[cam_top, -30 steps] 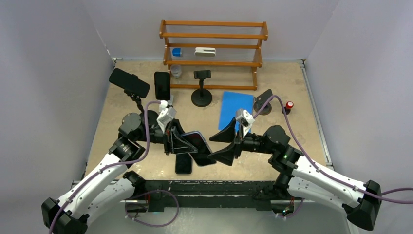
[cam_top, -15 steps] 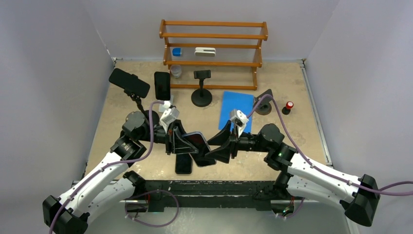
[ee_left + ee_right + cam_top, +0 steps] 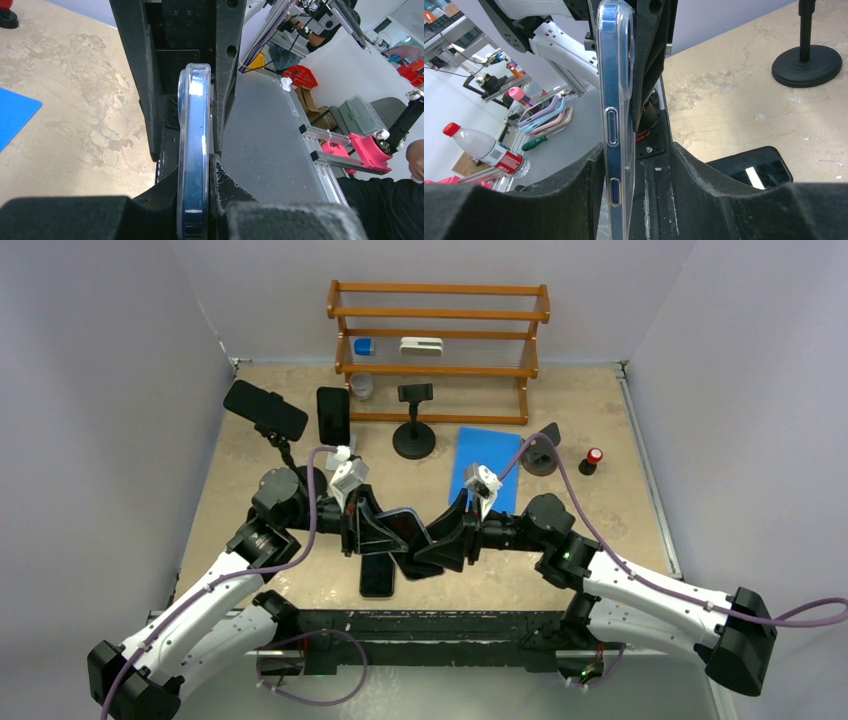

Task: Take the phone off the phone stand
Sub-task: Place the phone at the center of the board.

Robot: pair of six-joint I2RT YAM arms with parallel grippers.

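Note:
My left gripper [image 3: 383,532] is shut on a dark blue phone in a clear case [image 3: 410,533], held edge-up above the table's near middle. In the left wrist view the phone [image 3: 195,140] is pinched between both pads. My right gripper [image 3: 442,538] is open, with its jaws straddling the phone's other end. In the right wrist view the phone [image 3: 612,110] lies against the left finger [image 3: 574,185], and a gap stays between it and the right finger [image 3: 704,180]. An empty black phone stand [image 3: 414,426] is at the back middle.
A black phone [image 3: 377,575] lies flat on the table under the grippers. Two more phones sit on stands at the back left [image 3: 265,410] [image 3: 333,415]. Behind are a blue mat [image 3: 488,468], a small black stand [image 3: 541,455], a red knob [image 3: 594,456] and a wooden rack [image 3: 438,335].
My right gripper has moved left, from apart from the phone to straddling its free end. The left gripper and phone have stayed nearly still.

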